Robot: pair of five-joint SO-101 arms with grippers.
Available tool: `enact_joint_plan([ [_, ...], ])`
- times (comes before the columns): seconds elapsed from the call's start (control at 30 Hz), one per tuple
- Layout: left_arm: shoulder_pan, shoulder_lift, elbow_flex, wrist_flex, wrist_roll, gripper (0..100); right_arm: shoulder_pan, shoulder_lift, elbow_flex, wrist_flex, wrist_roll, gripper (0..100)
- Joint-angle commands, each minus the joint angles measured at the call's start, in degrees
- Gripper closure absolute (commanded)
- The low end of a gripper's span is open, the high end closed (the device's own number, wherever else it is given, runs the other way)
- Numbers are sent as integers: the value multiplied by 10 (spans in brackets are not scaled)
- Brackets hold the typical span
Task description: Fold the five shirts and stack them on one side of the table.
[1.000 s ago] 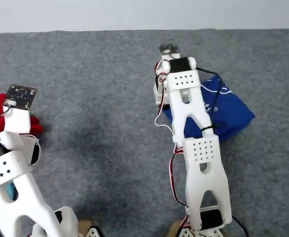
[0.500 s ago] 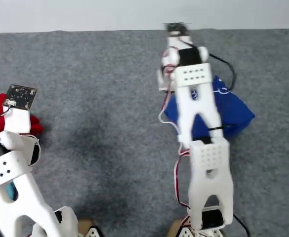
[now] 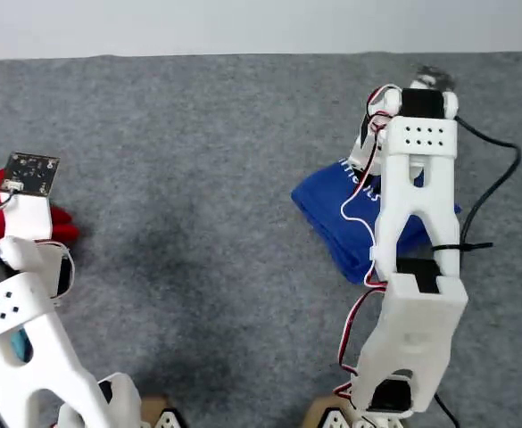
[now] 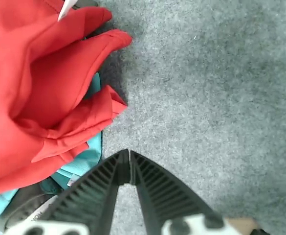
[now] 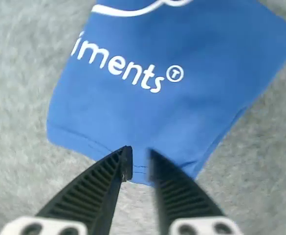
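Shirt (image 3: 327,209) in blue lies beneath right arm (image 3: 421,135).

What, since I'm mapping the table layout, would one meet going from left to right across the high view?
red shirt → bare gray mat → blue shirt. The arms overlap the shirts, so they are left out.
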Motion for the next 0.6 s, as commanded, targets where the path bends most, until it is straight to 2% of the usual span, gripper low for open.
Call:
enact_joint_plan([
  [0.0,-1,-8,-3,-23,14,992,13,15,-2,22,-85,709],
  [0.1,0,-7,-2,-36,14,992,8,72,-4,13,-134,543],
  [0.17,1,-7,-3,-42,14,992,8,106,-5,0,-156,490],
  [0.57,0,-6,0,-44,14,992,22,190,-5,-94,-171,515],
])
